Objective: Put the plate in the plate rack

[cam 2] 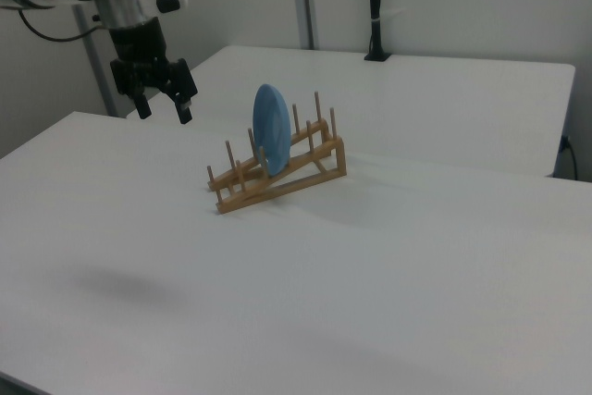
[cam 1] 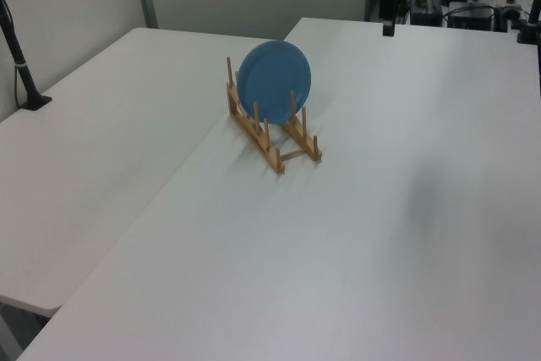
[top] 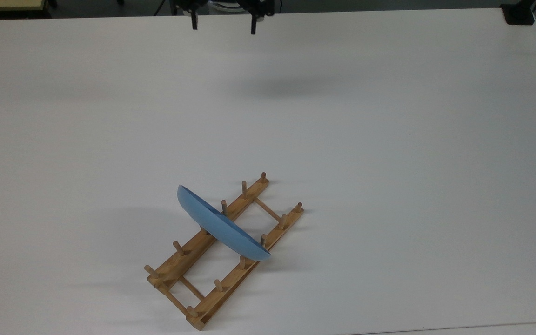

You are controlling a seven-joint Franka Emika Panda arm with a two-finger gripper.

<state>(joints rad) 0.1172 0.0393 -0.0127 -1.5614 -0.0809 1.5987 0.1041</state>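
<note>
1. Nearest in the top view, the plate rack [top: 224, 253] lies flat on the white table [top: 389, 163], running diagonally from the top view's lower left toward its upper right.
2. Its 2 long wooden rails are joined by thin crossbars, and short upright pegs stand along each rail.
3. Standing on edge in the rack, the plate [top: 221, 224] crosses both rails near the middle of the rack's length, slotted between pegs.
4. Seen from the left view, the plate [cam 1: 274, 81] shows a round blue face and leans slightly against the pegs; in the right view, the plate [cam 2: 270, 141] appears nearly edge-on.
5. Farther back, the gripper [cam 2: 161, 111] hangs in the air above the table, well apart from rack and plate.
6. Its 2 black fingers are spread wide with nothing between them; in the top view the gripper [top: 223, 27] sits at the upper edge, fingertips pointing down.
7. Beneath it, a soft shadow falls on the bare tabletop.
</note>
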